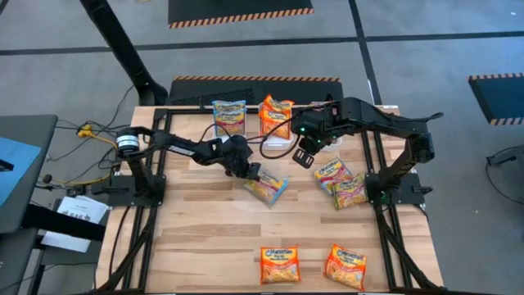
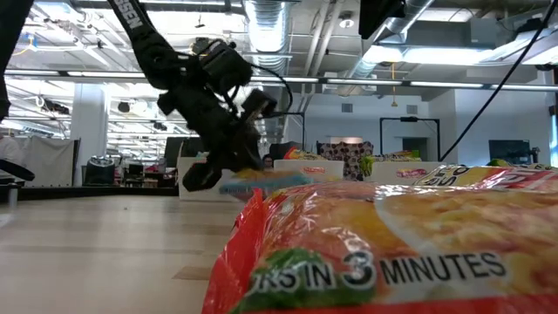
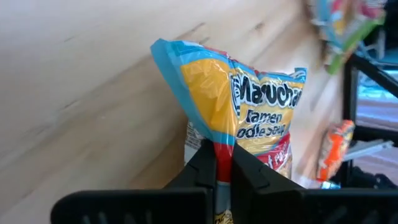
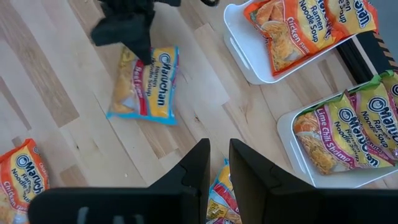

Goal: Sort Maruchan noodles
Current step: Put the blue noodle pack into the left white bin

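Note:
A pale yellow-and-blue Maruchan packet [image 1: 266, 188] [image 4: 146, 84] lies mid-table, and my left gripper [image 1: 250, 174] [image 3: 222, 163] is shut on its left end. My right gripper [image 1: 304, 154] [image 4: 219, 163] hangs high over the table's far middle. Its fingers stand a little apart with nothing between them. Another yellow-blue packet [image 1: 229, 117] and orange packets [image 1: 276, 116] [image 4: 298, 31] sit at the far edge, the orange ones in a white tray [image 4: 239, 59]. Green-yellow packets [image 1: 340, 183] [image 4: 348, 124] lie in a second white tray [image 4: 292, 146] at the right. My left gripper pinches the packet's blue sealed edge [image 3: 211, 134] between its two fingers, at the end nearest the table's left. The fingers slant down from the left. The held end [image 2: 257, 179] is raised a little. Whether the far end [image 3: 292, 78] touches the wood, I cannot tell.
Two orange packets [image 1: 280, 265] [image 1: 345, 266] lie near the front edge; one [image 2: 384, 253] fills the low view's foreground. Another yellow-blue packet [image 4: 219, 190] shows on the table under my right gripper. Bare wood spans the near left and the centre.

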Motion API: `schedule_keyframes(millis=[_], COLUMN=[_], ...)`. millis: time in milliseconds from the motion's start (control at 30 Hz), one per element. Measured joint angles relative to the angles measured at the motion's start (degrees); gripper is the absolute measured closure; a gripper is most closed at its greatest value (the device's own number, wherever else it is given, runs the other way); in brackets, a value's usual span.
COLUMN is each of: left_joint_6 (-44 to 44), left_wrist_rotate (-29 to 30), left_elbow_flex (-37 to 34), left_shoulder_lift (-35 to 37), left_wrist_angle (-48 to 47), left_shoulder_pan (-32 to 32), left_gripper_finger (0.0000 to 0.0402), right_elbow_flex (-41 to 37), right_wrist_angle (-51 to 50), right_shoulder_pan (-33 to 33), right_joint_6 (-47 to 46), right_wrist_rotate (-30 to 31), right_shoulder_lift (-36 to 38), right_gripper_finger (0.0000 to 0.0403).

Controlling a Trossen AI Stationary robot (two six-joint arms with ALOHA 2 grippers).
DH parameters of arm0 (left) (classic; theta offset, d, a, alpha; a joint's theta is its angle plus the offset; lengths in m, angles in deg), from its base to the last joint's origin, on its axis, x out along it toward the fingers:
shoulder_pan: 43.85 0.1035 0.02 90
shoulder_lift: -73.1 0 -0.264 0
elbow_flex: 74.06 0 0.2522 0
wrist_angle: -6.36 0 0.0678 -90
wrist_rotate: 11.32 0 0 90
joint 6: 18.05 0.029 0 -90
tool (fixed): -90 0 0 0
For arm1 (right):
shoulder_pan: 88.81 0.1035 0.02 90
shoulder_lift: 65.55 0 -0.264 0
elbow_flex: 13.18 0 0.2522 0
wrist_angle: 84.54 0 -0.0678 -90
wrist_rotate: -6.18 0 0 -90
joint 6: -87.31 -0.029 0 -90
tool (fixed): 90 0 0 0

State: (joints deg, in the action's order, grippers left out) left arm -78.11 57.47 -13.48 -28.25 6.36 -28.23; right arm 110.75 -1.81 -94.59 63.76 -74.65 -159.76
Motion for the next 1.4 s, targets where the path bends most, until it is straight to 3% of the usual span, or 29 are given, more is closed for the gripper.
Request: schedule_keyframes(millis=[233, 367, 700, 900, 1133, 1400], left_joint_6=[4.88, 7.57, 16.82, 21.77, 22.91, 20.84], left_wrist_rotate=[2.59, 7.31, 26.58, 36.84, 35.9, 25.82], left_elbow_flex=[0.1, 0.1, 0.23, 0.25, -1.89, -10.74], left_shoulder_lift=[9.21, 15.62, 29.17, 31.76, 31.15, 31.2], left_wrist_angle=[-5.0, -9.26, -17.57, -18.02, -18.83, -1.31], left_shoulder_pan=[0.19, 0.97, 7.51, 12.48, 19.62, 26.19], left_gripper_finger=[0.0401, 0.0401, 0.0401, 0.0401, 0.0401, 0.0401], right_elbow_flex=[0.0, 0.0, 0.0, 0.0, 0.0, 0.0], right_wrist_angle=[0.02, 0.26, 2.54, 2.84, 3.29, 3.23], right_shoulder_pan=[0.0, 0.0, 0.0, -0.23, -0.77, -1.56], right_joint_6=[-0.02, -0.04, -0.04, -1.95, -2.34, -6.88], right_wrist_rotate=[0.54, 1.46, 1.46, 1.46, 2.76, 6.54], right_shoulder_lift=[0.0, 0.0, 0.0, 0.0, 0.0, 0.01], right_gripper_finger=[0.0317, 0.0317, 0.0317, 0.0317, 0.0317, 0.0317])
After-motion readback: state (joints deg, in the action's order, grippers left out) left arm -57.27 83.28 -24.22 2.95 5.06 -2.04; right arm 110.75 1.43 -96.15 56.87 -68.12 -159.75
